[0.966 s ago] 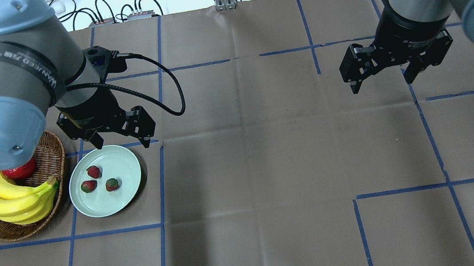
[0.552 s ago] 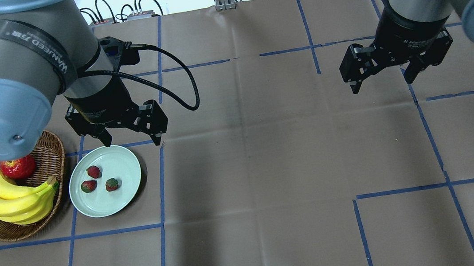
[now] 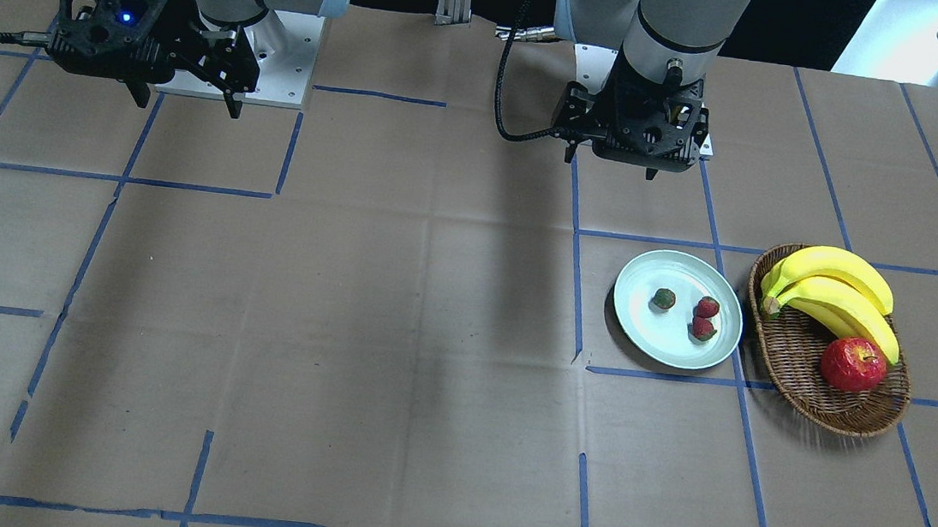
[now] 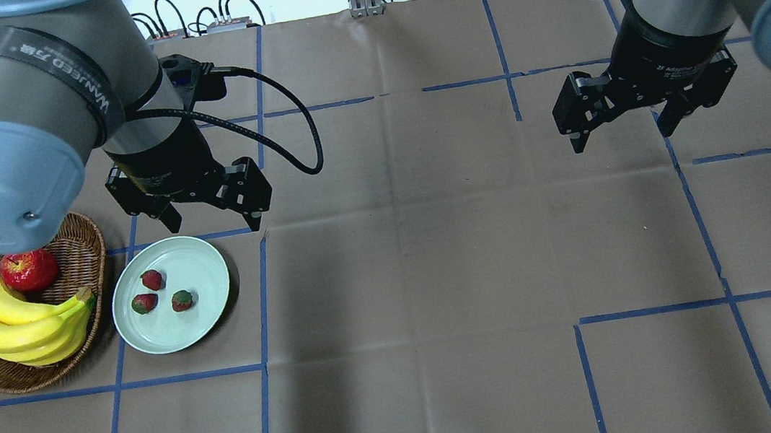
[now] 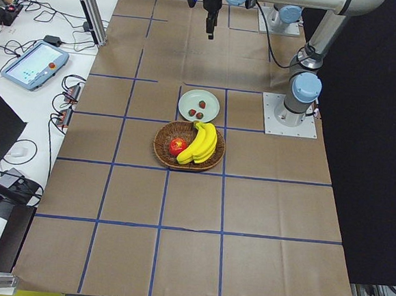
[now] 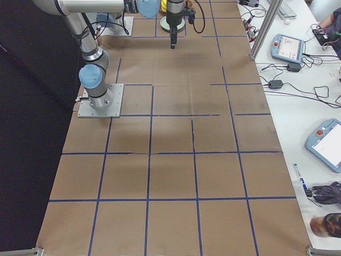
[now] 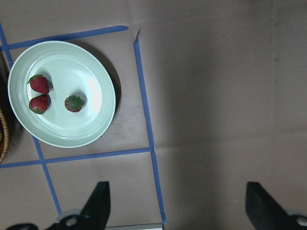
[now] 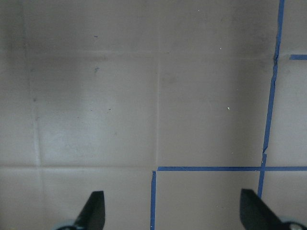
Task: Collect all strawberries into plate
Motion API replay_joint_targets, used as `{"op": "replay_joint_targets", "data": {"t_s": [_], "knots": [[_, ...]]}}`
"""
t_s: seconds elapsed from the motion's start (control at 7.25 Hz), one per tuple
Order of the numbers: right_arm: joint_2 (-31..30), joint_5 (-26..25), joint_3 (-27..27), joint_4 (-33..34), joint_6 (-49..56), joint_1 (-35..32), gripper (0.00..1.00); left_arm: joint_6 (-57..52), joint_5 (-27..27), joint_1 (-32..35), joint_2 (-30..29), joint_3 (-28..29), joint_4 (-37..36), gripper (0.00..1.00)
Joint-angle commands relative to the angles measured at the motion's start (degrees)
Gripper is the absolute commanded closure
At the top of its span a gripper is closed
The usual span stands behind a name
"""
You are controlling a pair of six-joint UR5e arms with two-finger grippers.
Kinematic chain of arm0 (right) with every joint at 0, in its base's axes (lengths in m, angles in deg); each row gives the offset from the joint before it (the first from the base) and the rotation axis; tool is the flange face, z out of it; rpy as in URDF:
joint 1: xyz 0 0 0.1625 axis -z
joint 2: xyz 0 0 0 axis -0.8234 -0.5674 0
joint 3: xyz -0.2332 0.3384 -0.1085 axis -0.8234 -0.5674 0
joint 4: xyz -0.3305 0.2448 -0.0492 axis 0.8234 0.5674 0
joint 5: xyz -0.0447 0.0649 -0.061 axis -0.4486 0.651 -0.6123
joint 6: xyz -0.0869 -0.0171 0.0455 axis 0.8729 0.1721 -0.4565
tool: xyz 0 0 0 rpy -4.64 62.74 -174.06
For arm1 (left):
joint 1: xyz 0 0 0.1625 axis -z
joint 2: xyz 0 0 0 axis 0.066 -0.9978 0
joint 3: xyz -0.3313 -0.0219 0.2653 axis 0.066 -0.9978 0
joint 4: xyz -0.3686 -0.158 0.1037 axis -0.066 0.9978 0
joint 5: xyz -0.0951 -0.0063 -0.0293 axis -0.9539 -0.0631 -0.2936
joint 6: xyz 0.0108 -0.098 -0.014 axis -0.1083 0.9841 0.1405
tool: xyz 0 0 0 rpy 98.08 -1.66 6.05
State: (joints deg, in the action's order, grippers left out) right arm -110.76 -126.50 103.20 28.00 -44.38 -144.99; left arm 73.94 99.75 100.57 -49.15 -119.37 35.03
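Overhead, a brown paper table (image 4: 407, 279) gridded with blue tape fills the frame; the left gripper (image 4: 214, 225), jaws spread wide and empty, hangs at middle left, just above the plate (image 4: 206, 269) in the frame; the right gripper (image 4: 621, 139), equally wide and empty, hangs at upper right; a wicker basket (image 4: 89, 239) at far left holds bananas (image 4: 28, 326) and an apple (image 4: 28, 269); the plate, just beside it, carries all three strawberries (image 4: 152, 279), clustered left of centre.
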Motion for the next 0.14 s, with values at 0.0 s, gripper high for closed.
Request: {"op": "replay_joint_targets", "data": {"t_s": [0.0], "knots": [[0.0,-0.1,0.0,0.0,0.1,0.0,0.00,0.0,0.1,-0.1,-0.2,-0.1,-1.3,0.00]]}}
